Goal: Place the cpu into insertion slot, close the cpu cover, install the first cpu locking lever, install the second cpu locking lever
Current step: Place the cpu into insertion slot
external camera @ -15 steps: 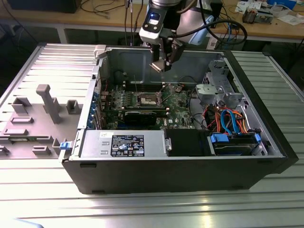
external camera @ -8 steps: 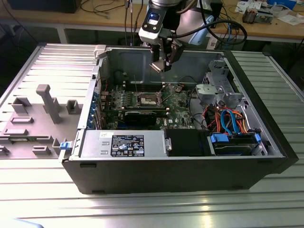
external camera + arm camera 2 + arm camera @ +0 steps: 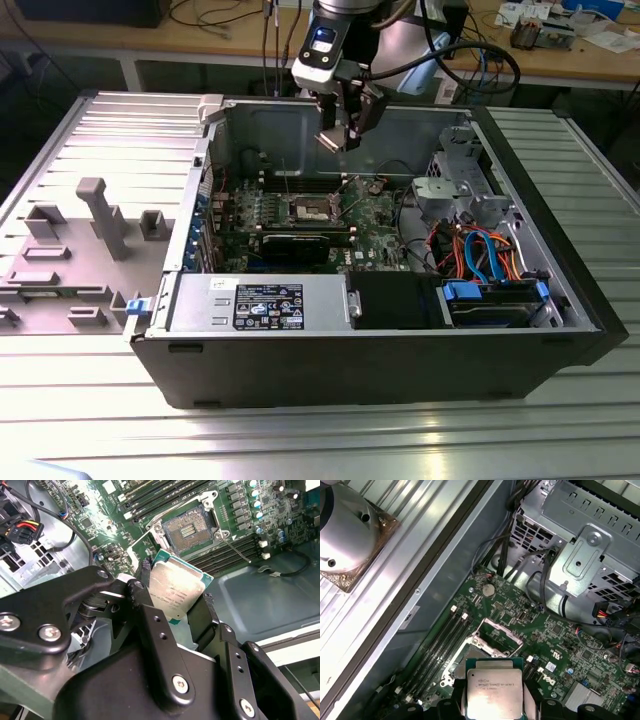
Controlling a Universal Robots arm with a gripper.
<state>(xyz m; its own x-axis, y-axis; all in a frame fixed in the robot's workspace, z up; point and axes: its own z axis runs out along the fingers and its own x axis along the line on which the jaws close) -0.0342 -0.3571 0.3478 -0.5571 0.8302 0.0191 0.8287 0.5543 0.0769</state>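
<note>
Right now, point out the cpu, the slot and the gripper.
cpu [image 3: 176,592]: second wrist view, middle of its metal top.
slot [image 3: 186,529]: second wrist view, its centre.
gripper [image 3: 345,135]: exterior view, midway between its fingertips.

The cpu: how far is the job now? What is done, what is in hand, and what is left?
Done: the gripper has the cpu clamped by its edges. In hand: the cpu hangs above the motherboard, apart from the insertion slot, which is bare with its contacts showing. Left: seating the cpu, then every step that closes and locks the slot.
</note>
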